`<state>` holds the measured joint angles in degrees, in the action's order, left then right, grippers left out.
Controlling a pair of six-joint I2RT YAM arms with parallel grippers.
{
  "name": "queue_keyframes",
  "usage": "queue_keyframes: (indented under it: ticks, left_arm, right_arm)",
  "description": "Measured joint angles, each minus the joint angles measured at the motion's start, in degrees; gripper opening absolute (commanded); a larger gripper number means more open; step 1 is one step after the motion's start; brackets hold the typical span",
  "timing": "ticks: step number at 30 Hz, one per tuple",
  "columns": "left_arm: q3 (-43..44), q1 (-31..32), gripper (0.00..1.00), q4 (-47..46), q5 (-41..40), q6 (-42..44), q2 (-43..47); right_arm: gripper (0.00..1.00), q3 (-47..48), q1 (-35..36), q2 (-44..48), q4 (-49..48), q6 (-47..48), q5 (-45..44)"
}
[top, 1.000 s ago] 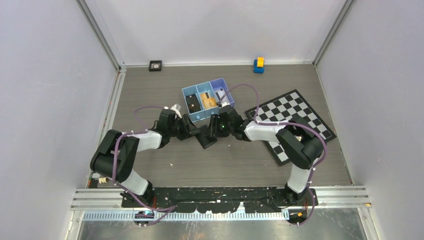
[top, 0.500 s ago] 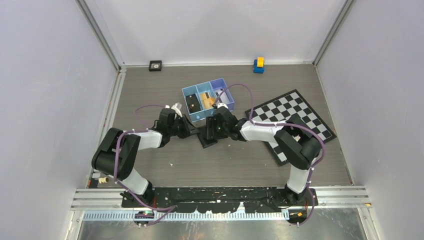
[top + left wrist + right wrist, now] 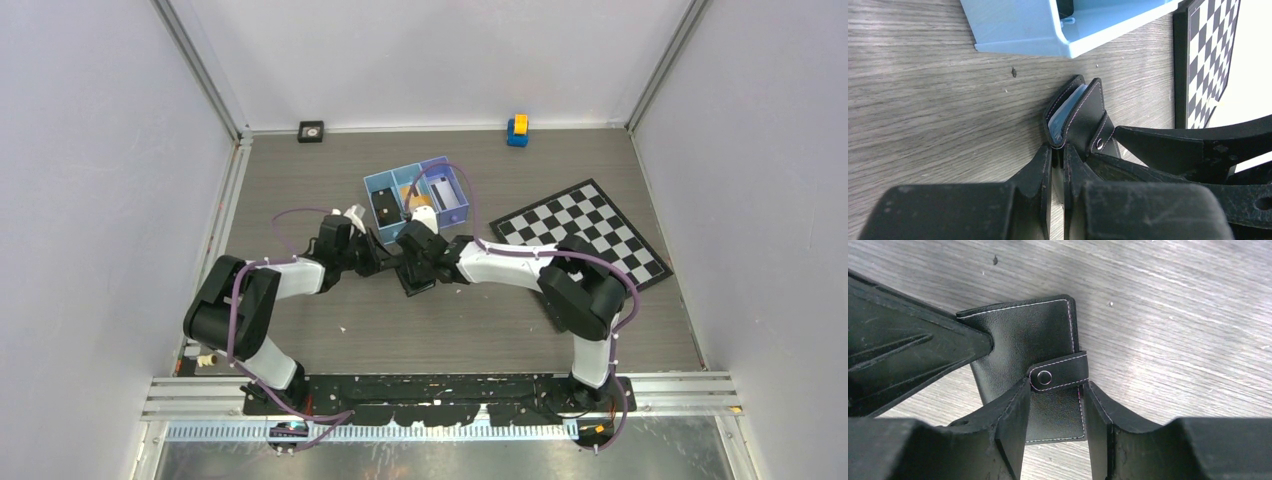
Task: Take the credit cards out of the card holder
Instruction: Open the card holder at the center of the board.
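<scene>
Card holder (image 3: 1083, 117) sitting on desk (image 3: 923, 100) near blue tray (image 3: 1048, 30); left fingers (image 3: 1038, 175) narrow, pinching its edge; right fingers (image 3: 1010, 415) parted, straddling strap tab (image 3: 1060, 371).

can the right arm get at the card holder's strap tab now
Probably yes: the right gripper, open, flanks the strap tab with nothing between; the left gripper pinches the card holder at another edge, clear of it.

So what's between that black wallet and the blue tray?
Nothing but bare wood tabletop; the left wrist view shows an open gap between the card holder and the blue tray.
</scene>
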<state>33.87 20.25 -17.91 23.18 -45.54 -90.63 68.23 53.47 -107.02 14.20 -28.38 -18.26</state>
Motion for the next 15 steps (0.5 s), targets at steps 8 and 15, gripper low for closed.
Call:
queue_keyframes:
  ticks: [8,15]
  left_arm:
    - [2.62,0.37,0.00,2.19,-0.39,1.27,0.00]
    - [3.69,0.72,0.00,3.13,-1.18,2.19,0.00]
  right_arm:
    - [0.42,2.62,0.87,-1.14,2.82,0.24,-6.86]
    - [0.40,2.60,1.11,-1.11,2.80,0.00,-9.62]
